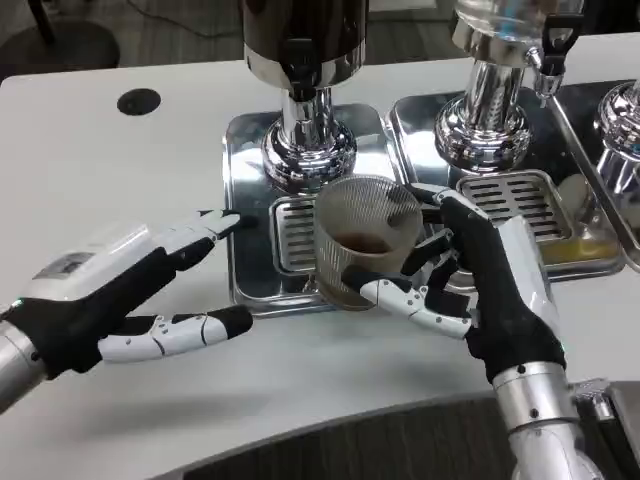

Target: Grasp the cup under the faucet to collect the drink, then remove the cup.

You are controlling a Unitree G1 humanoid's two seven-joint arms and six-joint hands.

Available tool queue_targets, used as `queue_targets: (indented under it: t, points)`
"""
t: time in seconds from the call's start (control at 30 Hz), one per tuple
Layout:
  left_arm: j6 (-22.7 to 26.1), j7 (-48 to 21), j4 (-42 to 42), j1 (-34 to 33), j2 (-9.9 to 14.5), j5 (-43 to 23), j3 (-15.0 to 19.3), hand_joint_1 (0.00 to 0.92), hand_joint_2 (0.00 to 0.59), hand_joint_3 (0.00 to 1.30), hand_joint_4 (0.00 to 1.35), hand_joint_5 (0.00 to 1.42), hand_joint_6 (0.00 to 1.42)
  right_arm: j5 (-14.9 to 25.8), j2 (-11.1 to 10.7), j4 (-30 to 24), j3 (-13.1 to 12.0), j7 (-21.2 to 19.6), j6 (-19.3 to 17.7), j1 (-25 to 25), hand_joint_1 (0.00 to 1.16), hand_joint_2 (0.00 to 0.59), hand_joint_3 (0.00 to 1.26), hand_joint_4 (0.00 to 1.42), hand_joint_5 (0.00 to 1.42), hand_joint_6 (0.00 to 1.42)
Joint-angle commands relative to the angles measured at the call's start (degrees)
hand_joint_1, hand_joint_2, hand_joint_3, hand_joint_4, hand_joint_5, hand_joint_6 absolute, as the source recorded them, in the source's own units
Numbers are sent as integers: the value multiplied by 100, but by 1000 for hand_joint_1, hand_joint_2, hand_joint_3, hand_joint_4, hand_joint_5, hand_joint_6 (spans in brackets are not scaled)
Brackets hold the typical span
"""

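A clear ribbed cup (362,245) with a little brown drink at its bottom is held up above the steel drip tray (250,190), just in front of the left dispenser's faucet (303,70). My right hand (480,275) wraps the cup from the right, thumb across its lower front and fingers behind it. My left hand (120,295) hovers over the table left of the tray, fingers spread and pointing toward the cup, holding nothing.
A second dispenser (497,90) with its own grated tray (520,200) stands to the right, and part of a third (622,130) at the far right. A black round hole (137,101) sits in the table at back left. The table's front edge runs near my forearms.
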Motion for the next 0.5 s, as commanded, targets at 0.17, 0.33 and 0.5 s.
queue_targets:
  t: [0.17,0.33,0.5]
  points:
    - [62,51,-30,64,73,61,44,0,148,52,0,0,110,89,31,-121,-40,0,-79,-53,687,195,504,550,751,1006]
    - [77,40,-22,75,66,38,42,0,147,49,0,0,109,81,39,-80,-44,-14,-91,-95,689,200,505,553,751,1007]
    - [86,28,1,71,60,14,38,0,144,47,0,0,109,55,25,-77,-43,-14,-87,-104,690,203,505,554,751,1008]
